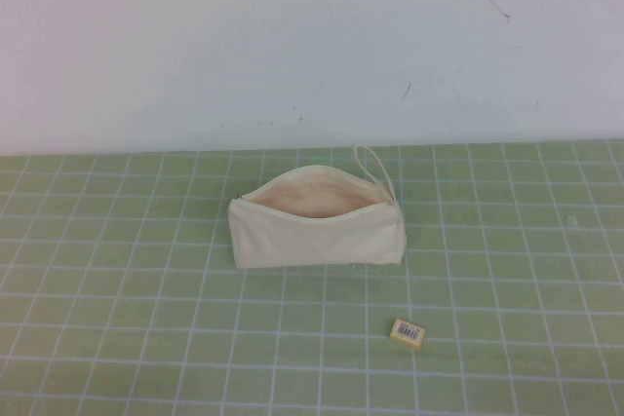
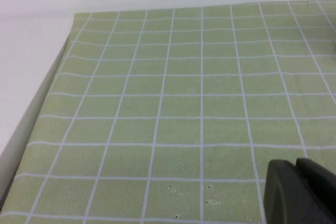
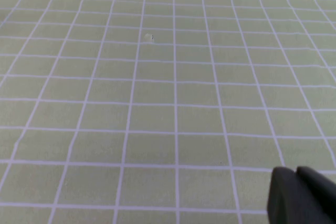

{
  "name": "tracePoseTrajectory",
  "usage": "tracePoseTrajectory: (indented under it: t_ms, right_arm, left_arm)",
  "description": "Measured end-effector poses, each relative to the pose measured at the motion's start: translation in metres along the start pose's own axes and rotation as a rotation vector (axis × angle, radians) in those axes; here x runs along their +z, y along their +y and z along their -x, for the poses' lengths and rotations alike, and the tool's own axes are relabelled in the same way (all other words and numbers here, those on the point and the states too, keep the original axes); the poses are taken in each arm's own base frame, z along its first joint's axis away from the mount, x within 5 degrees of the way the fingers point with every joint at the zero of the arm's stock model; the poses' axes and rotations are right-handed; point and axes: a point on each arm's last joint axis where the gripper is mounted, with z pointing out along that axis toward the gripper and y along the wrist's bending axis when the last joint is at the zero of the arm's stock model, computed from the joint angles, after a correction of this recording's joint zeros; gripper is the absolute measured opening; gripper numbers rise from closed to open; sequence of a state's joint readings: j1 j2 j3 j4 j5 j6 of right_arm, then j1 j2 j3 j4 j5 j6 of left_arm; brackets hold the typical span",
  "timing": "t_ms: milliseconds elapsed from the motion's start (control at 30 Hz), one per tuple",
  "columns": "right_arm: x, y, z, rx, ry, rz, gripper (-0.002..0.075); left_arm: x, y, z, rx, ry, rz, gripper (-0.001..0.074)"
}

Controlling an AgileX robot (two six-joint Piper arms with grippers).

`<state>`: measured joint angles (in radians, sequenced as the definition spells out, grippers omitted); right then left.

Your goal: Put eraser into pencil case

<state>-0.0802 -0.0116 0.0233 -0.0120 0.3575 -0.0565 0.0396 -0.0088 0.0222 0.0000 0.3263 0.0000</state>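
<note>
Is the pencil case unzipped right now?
Open: the pencil case gapes along its top, pale lining showing. The eraser lies outside on the mat. Left gripper and right gripper are parked away.

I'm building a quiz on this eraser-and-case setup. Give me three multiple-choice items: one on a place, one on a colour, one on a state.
1. Where is the eraser relative to the pencil case in the high view?
A. inside it
B. nearer the robot and to its right, apart from it
C. behind it by the wall

2. What colour is the mat?
A. blue
B. red
C. green with a white grid

3. What state is the pencil case in?
A. open at the top
B. zipped shut
C. turned inside out

Answers:
1 B: it lies alone on the mat in front of the case.
2 C: white lines cross pale green.
3 A: the beige lining shows through the gaping top.

The left gripper and right gripper show only as dark tips in their wrist views, above bare mat.
</note>
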Motion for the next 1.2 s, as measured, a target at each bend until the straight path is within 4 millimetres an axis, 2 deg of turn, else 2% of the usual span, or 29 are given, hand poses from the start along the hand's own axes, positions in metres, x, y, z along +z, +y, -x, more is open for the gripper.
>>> tracePoseTrajectory:
  t_ms: [900, 1000, 1200]
  right_arm:
    - [0.000, 0.001, 0.000, 0.036, -0.001, 0.016, -0.0001]
    - [0.000, 0.005, 0.001, 0.175, -0.002, 0.060, -0.0001]
    - [-0.002, 0.022, 0.006, 0.736, 0.022, 0.258, -0.0001]
  left_arm:
    - [0.000, 0.000, 0.000, 0.000, 0.000, 0.000, -0.0001]
    - [0.000, 0.000, 0.000, 0.000, 0.000, 0.000, -0.0001]
    - [0.000, 0.000, 0.000, 0.000, 0.000, 0.000, -0.0001]
